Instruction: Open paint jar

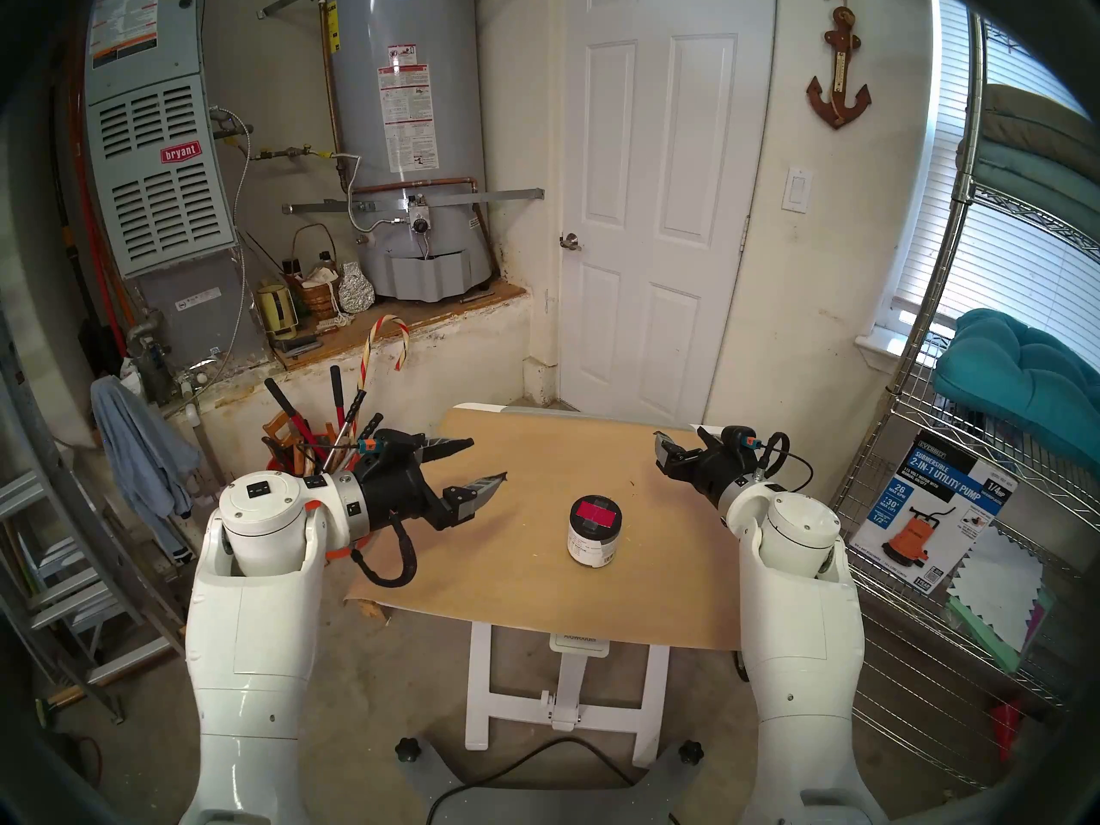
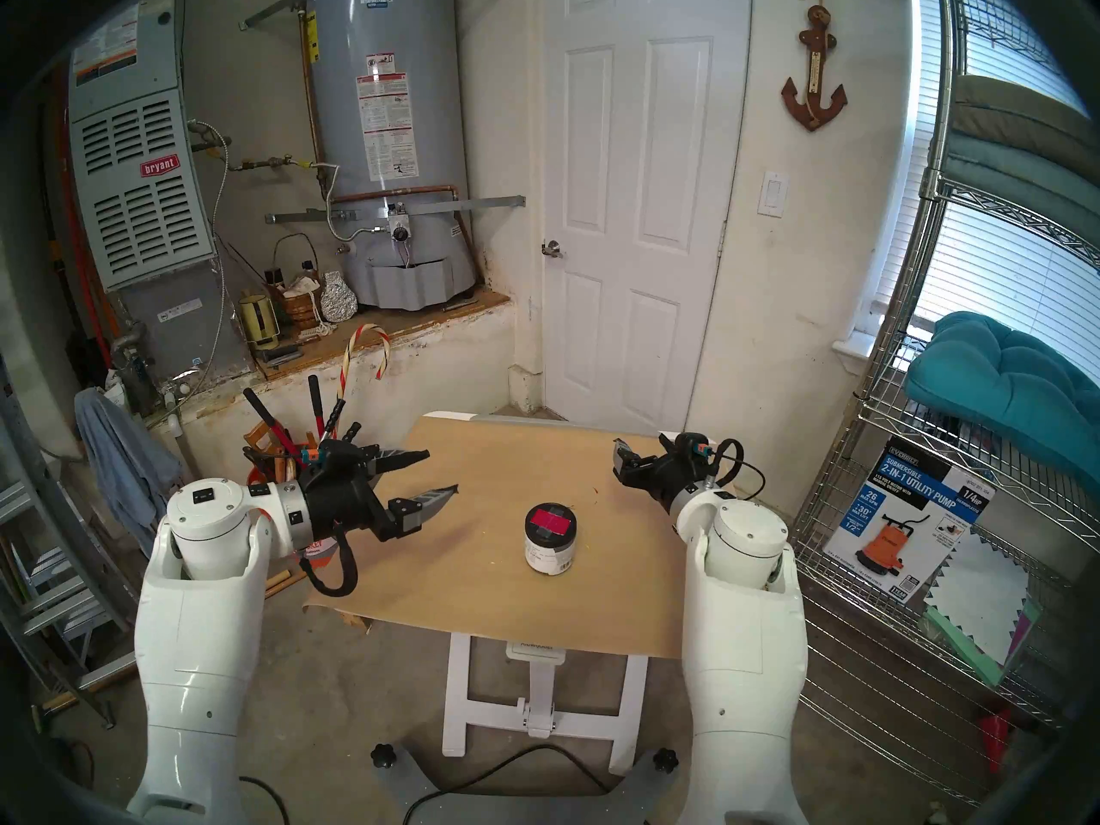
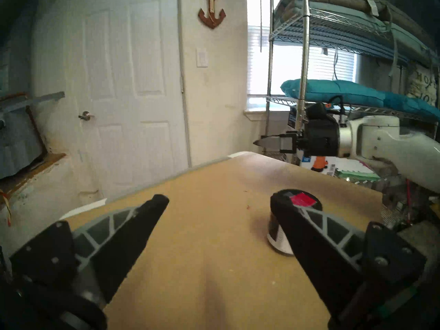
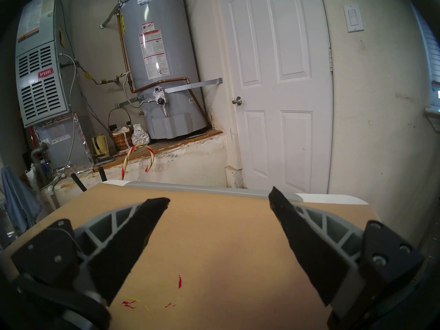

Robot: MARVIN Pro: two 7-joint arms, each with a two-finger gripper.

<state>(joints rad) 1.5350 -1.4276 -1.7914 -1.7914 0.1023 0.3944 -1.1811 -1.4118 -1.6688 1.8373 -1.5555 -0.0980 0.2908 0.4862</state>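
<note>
Head stereo left showed you the left gripper (image 1: 481,462) at the left edge of the tan surface (image 1: 536,597), its fingers (image 1: 485,483) spread wide with nothing between them, pointing toward the middle. Right of it, well apart, the paint jar (image 1: 594,531) stood upright near the surface's centre, its black lid (image 1: 595,511) on, with the red-pink patch facing up. Farthest right, your right gripper (image 1: 669,452) hung over the far right corner, fingers likewise parted and empty in the right wrist view, clear of the jar.
</note>
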